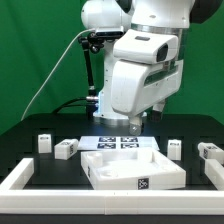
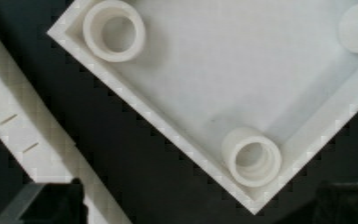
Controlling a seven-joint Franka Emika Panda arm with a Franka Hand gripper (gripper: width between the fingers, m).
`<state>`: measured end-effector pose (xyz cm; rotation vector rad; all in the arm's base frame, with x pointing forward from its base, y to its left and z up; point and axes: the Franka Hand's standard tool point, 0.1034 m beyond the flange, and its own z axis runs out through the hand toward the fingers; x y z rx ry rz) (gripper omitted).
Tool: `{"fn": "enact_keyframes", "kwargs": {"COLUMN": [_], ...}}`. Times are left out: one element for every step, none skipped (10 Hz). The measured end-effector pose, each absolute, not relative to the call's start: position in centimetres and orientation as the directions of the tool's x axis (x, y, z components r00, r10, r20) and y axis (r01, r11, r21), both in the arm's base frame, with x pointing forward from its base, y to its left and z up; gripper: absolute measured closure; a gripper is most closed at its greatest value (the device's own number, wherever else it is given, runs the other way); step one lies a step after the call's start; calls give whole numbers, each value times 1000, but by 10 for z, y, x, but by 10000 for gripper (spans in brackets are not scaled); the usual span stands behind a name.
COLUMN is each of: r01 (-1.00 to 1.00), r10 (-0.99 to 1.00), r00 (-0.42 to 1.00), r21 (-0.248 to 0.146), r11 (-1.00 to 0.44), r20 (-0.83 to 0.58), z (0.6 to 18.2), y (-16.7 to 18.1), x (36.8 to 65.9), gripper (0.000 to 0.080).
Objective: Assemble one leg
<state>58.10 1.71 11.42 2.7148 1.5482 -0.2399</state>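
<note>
- The gripper hung low over the front edge of the square panel. In the wrist view its dark fingertips sat wide apart at the picture's edges with nothing between them, so I judged it open and empty.
- No leg was in hand. The far-left leg and inner-left leg lay on the table at the exterior view's left. The inner-right leg and far-right leg lay at its right. All four were apart from the panel.
- Risk: the gripper was over the panel, not over any leg. A descent from there would likely strike the panel or shove it, upsetting the socket positions.
- Risk: the legs were small and lay close to the white border rail. A finger coming down off-centre could tip a leg or knock it against the rail.
- Risk: the round sockets looked snug, so a leg carried tilted could jam at the rim.
- The surface was a matt black table. The marker board lay flat behind the panel.
- Behind stood a green backdrop, with a cable trailing from the arm.
</note>
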Motion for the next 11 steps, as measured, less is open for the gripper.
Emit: {"fn": "enact_keyframes", "kwargs": {"r01": [857, 857, 857, 856, 856, 856, 874, 913, 931, 951, 967], "r10": [856, 856, 856, 856, 856, 856, 873, 912, 931, 950, 967], "r00": [497, 497, 497, 498, 498, 498, 471, 402, 360, 310, 255], "r21": [-74, -76, -77, -77, -77, -77, -69, -42, -33, 1, 32], "r11": [-510, -510, -510, -511, -511, -511, -481, -406, -362, -310, -254], "r20": [-139, -141, -142, -141, -141, -141, -125, -84, -70, -39, -22], "z": [114, 114, 114, 114, 114, 114, 113, 106, 101, 97, 88], "y": [17, 17, 17, 17, 17, 17, 16, 10, 5, 2, -1], "x": [580, 580, 579, 579, 579, 579, 580, 575, 563, 560, 553], "gripper": [150, 150, 150, 150, 150, 150, 150, 150, 150, 150, 150]}}
